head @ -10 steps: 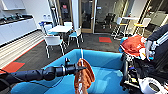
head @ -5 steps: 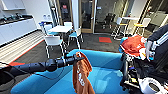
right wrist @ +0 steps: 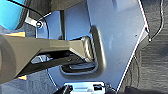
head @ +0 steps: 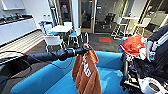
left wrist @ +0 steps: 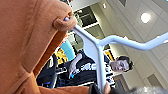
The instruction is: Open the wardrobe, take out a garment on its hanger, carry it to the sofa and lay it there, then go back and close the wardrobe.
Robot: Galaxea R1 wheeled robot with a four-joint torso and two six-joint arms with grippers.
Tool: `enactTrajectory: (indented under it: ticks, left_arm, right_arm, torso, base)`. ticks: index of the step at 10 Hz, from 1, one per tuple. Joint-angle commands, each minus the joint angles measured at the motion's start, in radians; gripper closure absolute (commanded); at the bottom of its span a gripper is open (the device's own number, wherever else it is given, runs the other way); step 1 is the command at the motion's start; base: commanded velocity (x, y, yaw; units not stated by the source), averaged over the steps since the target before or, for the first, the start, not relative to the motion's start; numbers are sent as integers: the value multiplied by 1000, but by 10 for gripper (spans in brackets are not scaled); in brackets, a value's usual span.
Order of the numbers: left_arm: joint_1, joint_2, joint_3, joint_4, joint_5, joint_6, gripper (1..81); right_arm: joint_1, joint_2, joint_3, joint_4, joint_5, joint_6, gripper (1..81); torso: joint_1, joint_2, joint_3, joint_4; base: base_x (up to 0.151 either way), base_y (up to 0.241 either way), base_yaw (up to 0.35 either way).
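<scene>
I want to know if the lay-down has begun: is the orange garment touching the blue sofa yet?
Cannot tell. In the head view the garment hangs from the left claw in front of the sofa, and its lower edge is cut off by the picture, so neither contact nor gap shows.

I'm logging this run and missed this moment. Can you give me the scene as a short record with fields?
place: open office lounge with tables and chairs behind
left arm: stretched out over the sofa
left gripper: holding the hanger
garment: rust-orange, hanging from the hanger above the seat
sofa: bright blue
person: at the right edge, beside a cart
</scene>
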Motion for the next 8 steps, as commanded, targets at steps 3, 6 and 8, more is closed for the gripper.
enactTrajectory:
  ticks: [3, 6, 8]
  left_arm:
    - [-225, 174, -264, 7, -116, -106, 811]
    - [-225, 150, -400, 7, -104, -115, 811]
    - [-199, 89, -437, 20, -83, -115, 811]
  right_arm:
    - [14, 10, -28, 0, -56, 1, 10]
    - [14, 12, -31, 0, -56, 1, 10]
    - [16, 13, -31, -2, -57, 1, 10]
  torso:
    - [0, 0, 0, 0]
    - [0, 0, 0, 0]
    - [0, 0, 0, 0]
  base:
    - [0, 0, 0]
    - [0, 0, 0]
    - [0, 0, 0]
